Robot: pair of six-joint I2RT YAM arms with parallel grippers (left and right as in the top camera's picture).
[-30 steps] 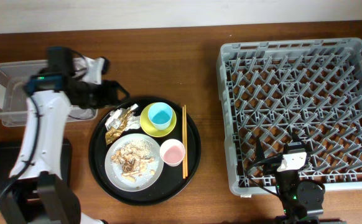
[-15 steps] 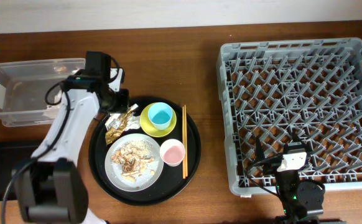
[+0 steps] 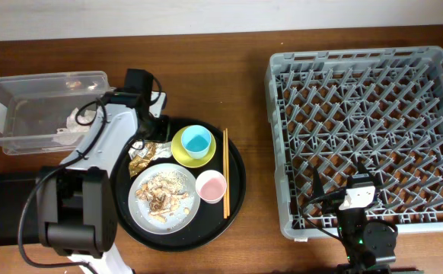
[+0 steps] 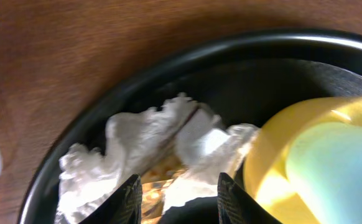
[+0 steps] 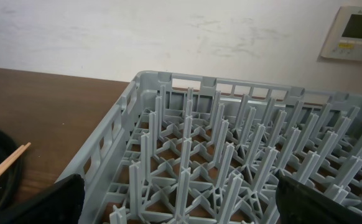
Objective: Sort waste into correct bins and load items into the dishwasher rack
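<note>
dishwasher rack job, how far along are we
Done: possibly one white wrapper in the clear box. In hand: left gripper sits over the wrappers on the round tray. Left: the rack is empty; blue cup, pink cup, saucer, chopsticks and the plate of scraps are on that tray.

Bare table (image 3: 256, 152) between round tray (image 3: 235, 199) and rack (image 3: 366, 129); saucer (image 3: 195, 160) tight beside wrappers (image 3: 147, 151)
</note>
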